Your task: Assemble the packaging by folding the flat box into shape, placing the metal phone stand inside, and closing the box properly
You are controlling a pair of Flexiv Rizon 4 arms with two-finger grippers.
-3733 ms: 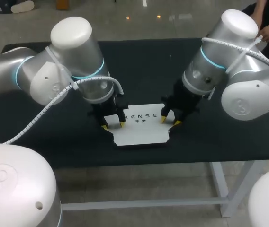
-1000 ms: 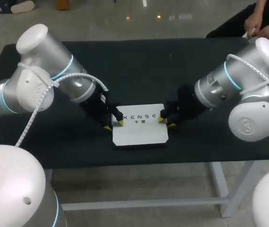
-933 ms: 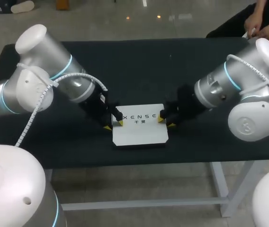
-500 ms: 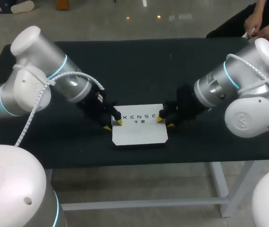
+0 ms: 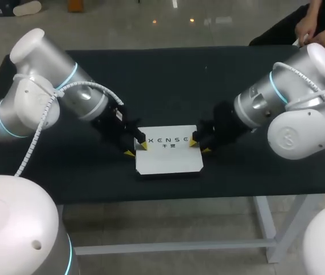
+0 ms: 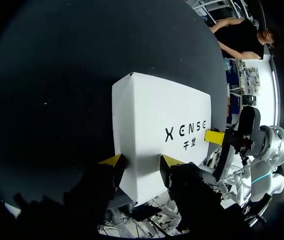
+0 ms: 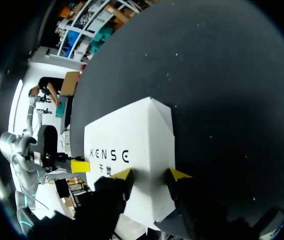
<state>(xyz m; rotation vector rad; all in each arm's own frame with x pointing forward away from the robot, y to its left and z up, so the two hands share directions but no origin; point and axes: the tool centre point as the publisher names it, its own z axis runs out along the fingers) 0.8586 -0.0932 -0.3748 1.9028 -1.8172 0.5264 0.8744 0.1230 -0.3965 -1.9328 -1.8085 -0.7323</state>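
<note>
Near the front edge of the black table (image 5: 168, 80), about at its middle, you have the flat white cardboard box (image 5: 168, 156) lying with its printed face up. Its long axis runs left to right, parallel with that front edge, so each short end looks toward one arm. The left gripper (image 5: 135, 149) stands at the left short end and the right gripper (image 5: 199, 146) at the right short end. Both are closer to the far corners of the box than to the near ones. Neither arm is nearer than the other; they face each other along the length of the box.

In the left wrist view the two yellow tips are spread. One tip (image 6: 113, 161) sits just at the edge of the box and the other (image 6: 172, 161) is over its white top. The right wrist view shows the same picture mirrored, one tip (image 7: 123, 174) over the top and one (image 7: 178, 174) at the edge. Neither pincer pinches anything, as far as I can judge.

You see no metal phone stand in any view, and I cannot tell if it is inside the box.

I think the coming move turns on this symmetry: any push from the ends should go along the long axis and from both sides equally, otherwise the box may turn on the table.
</note>
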